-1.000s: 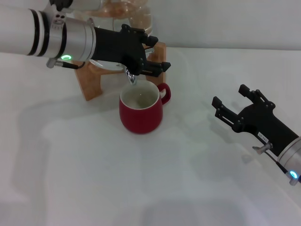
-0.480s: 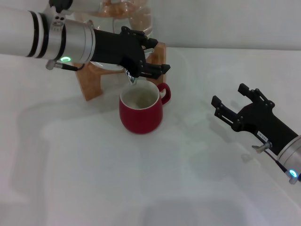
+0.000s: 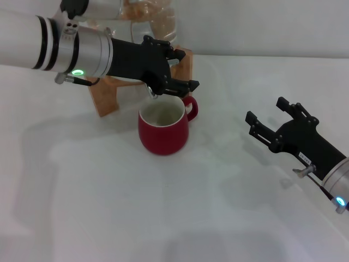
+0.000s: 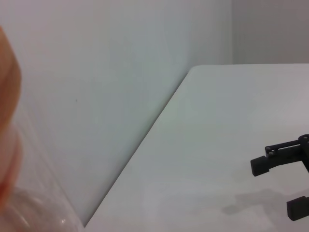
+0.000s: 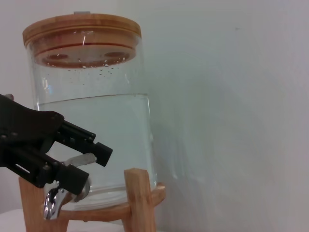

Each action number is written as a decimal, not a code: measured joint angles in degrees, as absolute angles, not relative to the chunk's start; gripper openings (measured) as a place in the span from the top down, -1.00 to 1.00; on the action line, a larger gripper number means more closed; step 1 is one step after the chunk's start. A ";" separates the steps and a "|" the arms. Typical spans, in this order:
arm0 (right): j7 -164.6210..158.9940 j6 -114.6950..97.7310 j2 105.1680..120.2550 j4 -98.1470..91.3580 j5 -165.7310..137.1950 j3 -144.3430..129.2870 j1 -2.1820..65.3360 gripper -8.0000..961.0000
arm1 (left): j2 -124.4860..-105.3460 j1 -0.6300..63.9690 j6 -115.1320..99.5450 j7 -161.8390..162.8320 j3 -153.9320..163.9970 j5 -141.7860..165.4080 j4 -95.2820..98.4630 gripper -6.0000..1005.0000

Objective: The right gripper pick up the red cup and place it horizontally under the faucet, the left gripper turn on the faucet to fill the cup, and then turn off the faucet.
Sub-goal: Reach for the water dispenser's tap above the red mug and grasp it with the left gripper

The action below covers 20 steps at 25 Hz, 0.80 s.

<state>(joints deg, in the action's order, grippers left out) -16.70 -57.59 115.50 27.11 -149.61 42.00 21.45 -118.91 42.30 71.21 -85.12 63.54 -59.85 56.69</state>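
The red cup [image 3: 163,134] stands upright on the white table, its off-white inside showing, directly below the chrome faucet [image 3: 152,93] spout. My left gripper [image 3: 186,70] reaches across the jar's front at the faucet. In the right wrist view the left gripper [image 5: 94,166] is open, its black fingers straddling the faucet [image 5: 79,158] lever. I cannot tell whether water is running. My right gripper [image 3: 266,110] hovers open and empty well right of the cup; its fingers [image 4: 270,157] also show far off in the left wrist view.
The clear glass water jar [image 5: 91,121], with a wooden lid and about two-thirds full, sits on a wooden stand [image 3: 106,98] at the back of the table. A pale wall rises behind it. The white table [image 3: 163,218] stretches forward of the cup.
The left gripper has shifted slightly down and toward the cup at the faucet lever. The cup and the right gripper have stayed where they were.
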 joint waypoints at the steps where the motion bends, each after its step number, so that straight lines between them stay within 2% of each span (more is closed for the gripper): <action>1: -16.70 -57.61 115.50 27.08 -149.58 42.00 21.44 -0.81 | -118.91 42.29 71.33 -85.09 63.54 -59.85 56.81 -0.51; 20: -16.70 -57.85 115.49 26.99 -149.68 42.01 21.44 -0.81 | -118.91 41.48 73.21 -83.07 63.54 -58.62 59.59 -0.51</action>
<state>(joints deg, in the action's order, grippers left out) -16.70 -57.85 115.49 26.99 -149.68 42.01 21.44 -118.91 41.48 73.21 -83.07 63.54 -58.62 59.59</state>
